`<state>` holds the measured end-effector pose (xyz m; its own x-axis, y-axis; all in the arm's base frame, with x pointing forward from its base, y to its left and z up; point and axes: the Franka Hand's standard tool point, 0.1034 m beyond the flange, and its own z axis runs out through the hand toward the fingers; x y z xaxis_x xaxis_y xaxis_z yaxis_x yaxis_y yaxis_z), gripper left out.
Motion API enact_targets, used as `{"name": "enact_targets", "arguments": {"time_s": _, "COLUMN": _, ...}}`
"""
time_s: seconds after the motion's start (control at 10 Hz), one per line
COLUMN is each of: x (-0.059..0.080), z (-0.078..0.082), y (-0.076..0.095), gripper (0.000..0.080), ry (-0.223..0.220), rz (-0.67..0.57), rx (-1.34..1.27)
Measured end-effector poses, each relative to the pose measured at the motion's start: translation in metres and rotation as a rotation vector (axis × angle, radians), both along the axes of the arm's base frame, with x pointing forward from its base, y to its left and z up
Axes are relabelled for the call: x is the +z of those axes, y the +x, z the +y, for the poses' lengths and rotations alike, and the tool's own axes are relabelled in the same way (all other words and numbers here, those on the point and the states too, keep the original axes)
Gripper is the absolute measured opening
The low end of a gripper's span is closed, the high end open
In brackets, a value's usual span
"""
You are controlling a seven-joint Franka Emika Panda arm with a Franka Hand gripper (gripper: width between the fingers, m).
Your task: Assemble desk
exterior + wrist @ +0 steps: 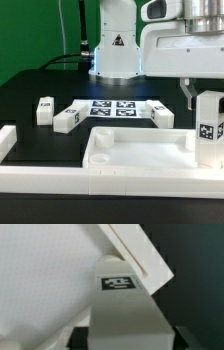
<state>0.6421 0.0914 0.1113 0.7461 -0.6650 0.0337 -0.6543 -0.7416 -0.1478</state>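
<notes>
So my pincer (203,93) was clamped on one leg (208,130), held upright at the right end of the tabletop (120,160), and I reckoned if I came in a bit crooked it'd catch the rim (135,252) and twist in my grip or shove the tabletop sideways.

Even bright light washes out the white tabletop (130,160) at six o'clock; both views soft, low-resolution; wrist close-up blurred.

Exterior view, left to right, behind tabletop (135,160): leg 1 (43,109), leg 2 (66,119), marker board (112,108), leg 3 (161,114); leg 4 (208,125) at tabletop's right end.
</notes>
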Motion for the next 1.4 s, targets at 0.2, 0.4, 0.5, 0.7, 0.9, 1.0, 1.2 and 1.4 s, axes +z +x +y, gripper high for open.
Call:
{"name": "enact_targets", "arguments": {"time_s": 0.2, "x": 0.0, "z": 0.002, "y": 0.0, "gripper": 0.0546, "ry": -0.005, "rz": 0.006, "rx": 0.043}}
{"name": "enact_targets", "arguments": {"time_s": 0.4, "x": -0.001, "z": 0.005, "y": -0.001, "gripper": 0.0631, "ry": -0.022, "rz": -0.005, "rx": 0.193}}
{"name": "enact_targets", "arguments": {"time_s": 0.5, "x": -0.002, "z": 0.007, "y": -0.002, "gripper": 0.0646, "ry": -0.03, "rz": -0.01, "rx": 0.274}}
{"name": "enact_targets", "arguments": {"time_s": 0.7, "x": -0.004, "z": 0.012, "y": -0.003, "gripper": 0.0646, "ry": -0.042, "rz": -0.019, "rx": 0.406}}
{"name": "enact_targets", "arguments": {"time_s": 0.9, "x": -0.004, "z": 0.011, "y": -0.003, "gripper": 0.0649, "ry": -0.061, "rz": -0.034, "rx": 0.576}}
{"name": "enact_targets", "arguments": {"time_s": 1.0, "x": -0.004, "z": 0.011, "y": -0.003, "gripper": 0.0649, "ry": -0.07, "rz": -0.04, "rx": 0.642}}
{"name": "enact_targets", "arguments": {"time_s": 1.2, "x": -0.004, "z": 0.009, "y": -0.003, "gripper": 0.0649, "ry": -0.102, "rz": -0.054, "rx": 0.821}}
{"name": "enact_targets", "arguments": {"time_s": 1.4, "x": -0.002, "z": 0.01, "y": -0.001, "gripper": 0.0649, "ry": -0.137, "rz": -0.062, "rx": 0.958}}
